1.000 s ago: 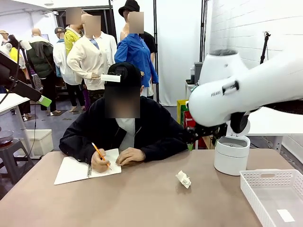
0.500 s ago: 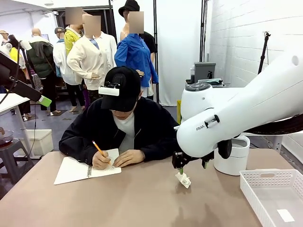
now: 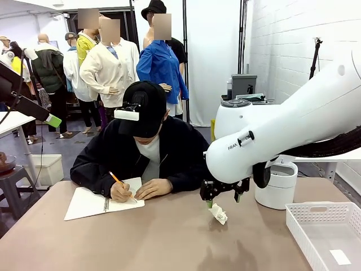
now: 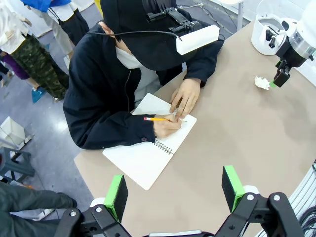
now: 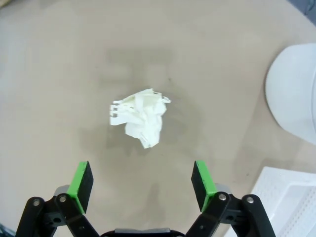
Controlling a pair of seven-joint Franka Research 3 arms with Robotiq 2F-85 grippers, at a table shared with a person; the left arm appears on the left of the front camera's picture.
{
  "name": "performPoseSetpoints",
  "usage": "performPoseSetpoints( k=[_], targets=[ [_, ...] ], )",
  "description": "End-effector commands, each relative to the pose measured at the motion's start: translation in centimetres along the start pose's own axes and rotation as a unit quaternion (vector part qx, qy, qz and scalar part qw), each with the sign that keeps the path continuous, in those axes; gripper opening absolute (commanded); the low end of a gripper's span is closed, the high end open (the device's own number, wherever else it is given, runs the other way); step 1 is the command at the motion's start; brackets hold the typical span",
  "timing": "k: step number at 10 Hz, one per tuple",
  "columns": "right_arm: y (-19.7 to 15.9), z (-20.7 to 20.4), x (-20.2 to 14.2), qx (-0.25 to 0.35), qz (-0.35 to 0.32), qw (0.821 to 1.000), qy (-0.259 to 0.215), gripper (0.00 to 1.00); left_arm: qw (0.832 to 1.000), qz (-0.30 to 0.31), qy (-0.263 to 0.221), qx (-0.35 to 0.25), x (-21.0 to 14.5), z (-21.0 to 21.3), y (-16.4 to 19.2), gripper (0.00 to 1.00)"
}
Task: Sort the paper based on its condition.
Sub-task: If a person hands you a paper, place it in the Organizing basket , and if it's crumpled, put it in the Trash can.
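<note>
scene: a tan table [image 3: 141, 243] shared by two white robot arms and a person [image 3: 148, 155] in a black cap and dark jacket, seated at the far side.
paper: a crumpled white ball of paper [image 5: 140, 117] lies on the bare tabletop, right of the middle, between the person and a white tray.
right gripper: the right gripper [image 5: 142, 185] hangs low over the paper, pointing down, its green pads spread wide and empty. seen from its wrist, the ball sits ahead of the gap between the two pads, apart from both. from the front, one fingertip is just beside the ball's upper left.
left gripper: the left gripper [image 4: 174, 192] is high above the table's left part, looking down on the person, pads wide apart with nothing between them.
notebook: a white spiral-bound notebook [image 4: 148, 153] lies open before the person, well apart from the paper.
person's hands: the person's right hand [image 4: 165, 126] holds an orange pencil [image 4: 157, 119] to the page. the person's left hand [image 4: 185, 96] rests on the page's far edge.
round container: a white round container [image 3: 276, 185] stands at the table's far right, near the paper.
tray: the slotted white tray [image 3: 296, 226] sits at the near right corner, with a small flat white slip [image 3: 339, 257] on its floor.
</note>
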State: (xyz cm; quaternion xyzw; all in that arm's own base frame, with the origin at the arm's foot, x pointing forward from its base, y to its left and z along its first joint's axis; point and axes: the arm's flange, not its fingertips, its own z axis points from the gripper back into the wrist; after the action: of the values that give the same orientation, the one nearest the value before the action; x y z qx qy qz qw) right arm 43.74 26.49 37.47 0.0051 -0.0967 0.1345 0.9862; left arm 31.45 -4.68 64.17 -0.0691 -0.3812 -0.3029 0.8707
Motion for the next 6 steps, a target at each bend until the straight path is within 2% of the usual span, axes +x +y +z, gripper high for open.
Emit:
performPoseSetpoints(
  k=[1, 3, 6],
  targets=[
    [0.1, -0.2, -0.5, -0.024, -0.013, 1.0, -0.002, 1.0, 1.0, 0.002, -0.007, -0.002, 0.1, -0.1, 0.0, 1.0],
    [-0.2, -0.2, -0.1, -0.008, -0.003, 1.0, -0.001, 1.0, 1.0, 0.002, -0.007, -0.002, 0.1, -0.1, 0.0, 1.0],
    [-0.2, -2.9, 3.2, 0.014, -0.052, 0.998, 0.038, 1.0, 1.0, 0.002, -0.007, -0.002, 0.1, -0.1, 0.0, 1.0]
  ],
)
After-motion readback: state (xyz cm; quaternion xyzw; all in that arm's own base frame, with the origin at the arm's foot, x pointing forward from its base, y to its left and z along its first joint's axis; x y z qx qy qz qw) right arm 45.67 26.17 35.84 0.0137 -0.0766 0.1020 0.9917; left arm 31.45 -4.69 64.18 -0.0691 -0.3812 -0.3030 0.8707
